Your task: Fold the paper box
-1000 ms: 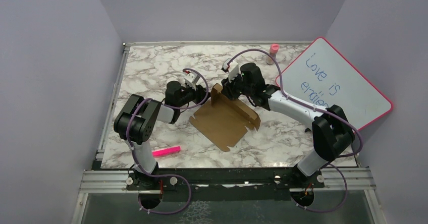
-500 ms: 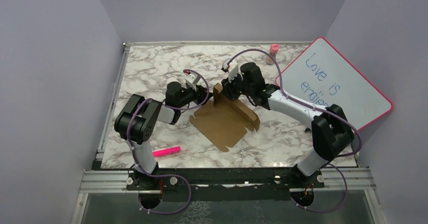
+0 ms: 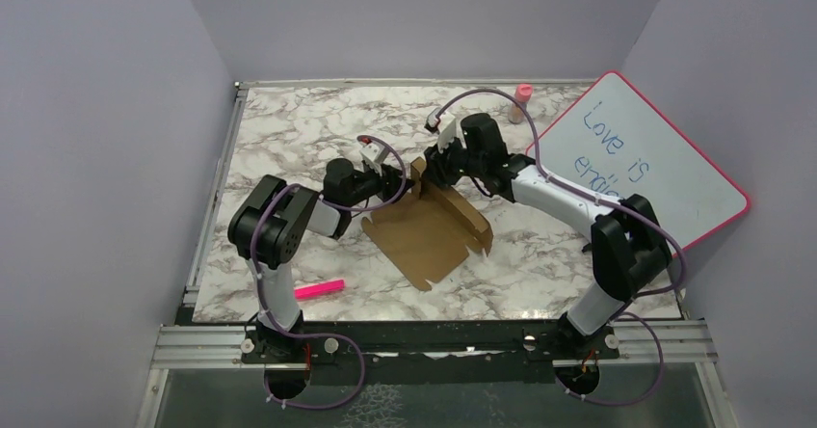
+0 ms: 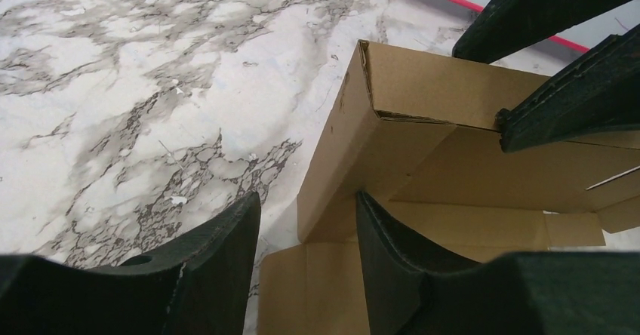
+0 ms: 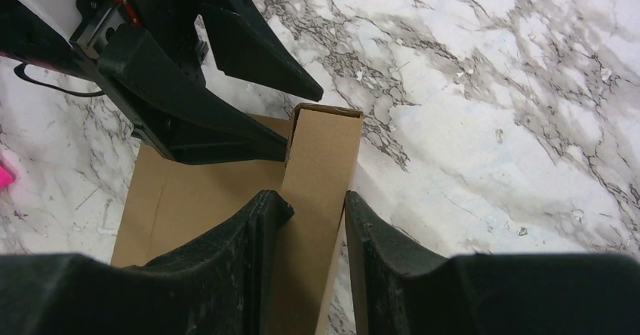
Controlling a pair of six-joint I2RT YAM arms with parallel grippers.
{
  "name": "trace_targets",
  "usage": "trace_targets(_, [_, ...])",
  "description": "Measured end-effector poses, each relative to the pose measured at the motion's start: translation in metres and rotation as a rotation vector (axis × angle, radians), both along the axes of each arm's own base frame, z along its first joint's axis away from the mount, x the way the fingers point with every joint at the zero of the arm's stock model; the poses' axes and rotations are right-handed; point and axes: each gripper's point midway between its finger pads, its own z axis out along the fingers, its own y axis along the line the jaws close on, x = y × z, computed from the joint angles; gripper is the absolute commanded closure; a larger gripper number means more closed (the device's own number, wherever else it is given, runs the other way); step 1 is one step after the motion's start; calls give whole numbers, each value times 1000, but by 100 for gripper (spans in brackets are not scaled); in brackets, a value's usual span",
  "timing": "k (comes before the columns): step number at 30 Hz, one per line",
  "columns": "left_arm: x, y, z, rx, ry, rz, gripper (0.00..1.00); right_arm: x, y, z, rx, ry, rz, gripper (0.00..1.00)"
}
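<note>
The paper box (image 3: 429, 230) is a brown die-cut sheet lying partly folded on the marble table, with its far wall raised. My right gripper (image 3: 438, 171) reaches down from behind and is part open around that raised wall (image 5: 321, 154), one finger inside and one outside (image 5: 317, 199). My left gripper (image 3: 397, 183) is open at the wall's left end. In the left wrist view (image 4: 306, 199) its jaws straddle the wall's corner (image 4: 332, 169), one finger on the marble side and one over the box floor. The right gripper's fingers (image 4: 573, 101) show beyond.
A pink-framed whiteboard (image 3: 645, 158) leans at the right, next to my right arm. A pink marker (image 3: 318, 289) lies near the front left. A small pink bottle (image 3: 523, 95) stands at the back. Lilac walls close in three sides.
My left gripper has moved right, up to the raised wall's left end. My right gripper is still around the wall and has stayed about where it was. The box has barely moved.
</note>
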Motion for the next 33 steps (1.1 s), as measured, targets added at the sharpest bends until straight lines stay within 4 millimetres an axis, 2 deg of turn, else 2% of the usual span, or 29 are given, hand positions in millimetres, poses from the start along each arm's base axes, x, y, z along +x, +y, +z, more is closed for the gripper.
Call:
trace_targets(12, [13, -8, 0, -17, -32, 9, 50, 8, -4, 0, 17, 16, -5, 61])
trace_targets(21, [20, -13, 1, -38, -61, 12, 60, 14, -7, 0, 25, 23, -11, 61])
trace_targets(33, [22, -18, 1, -49, -63, 11, 58, 18, -14, 0, 72, 74, -15, 61])
